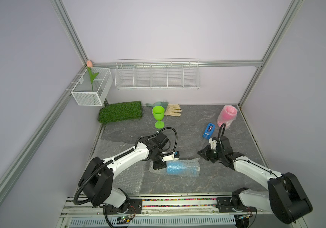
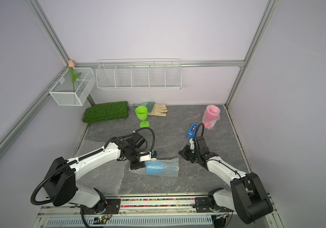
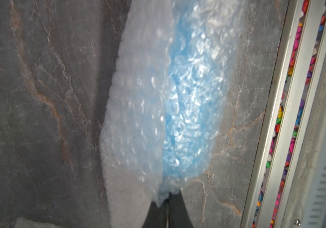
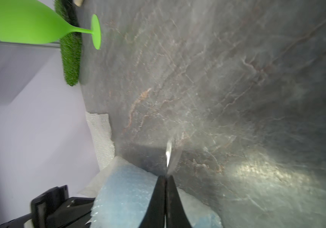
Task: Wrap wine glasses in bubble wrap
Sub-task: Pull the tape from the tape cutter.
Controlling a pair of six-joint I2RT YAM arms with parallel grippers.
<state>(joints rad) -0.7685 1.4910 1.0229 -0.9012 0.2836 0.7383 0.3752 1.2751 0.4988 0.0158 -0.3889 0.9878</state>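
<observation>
We see the blue goblet lying on its side just below the middle of both top views. It is rolled inside a sheet of bubble wrap, and the wrap's upper edge trails flat onto the grey stone-look table.

The left gripper meets the left end of this bundle. In the left wrist view its fingers are pressed together with a bunch of the wrap caught between the tips, and the blue shows through the bubbles beyond them.

The right gripper hangs just beside the bundle's upper right corner; we cannot tell whether it touches the wrap. In the right wrist view its jaws are pressed together, and a thin clear strip sticks out from between the tips. We cannot tell what the strip is.

The green goblet stands upright and bare above the centre of the frame. It is just right of the turf mat and just left of the pale gloves.

The pink goblet stands mouth up in the upper right of the table, sleeved in its own bubble wrap. The blue tape dispenser lies just to its lower left.

Loose sheets of wrap lie flat along the table's left edge, partly under the left arm.
</observation>
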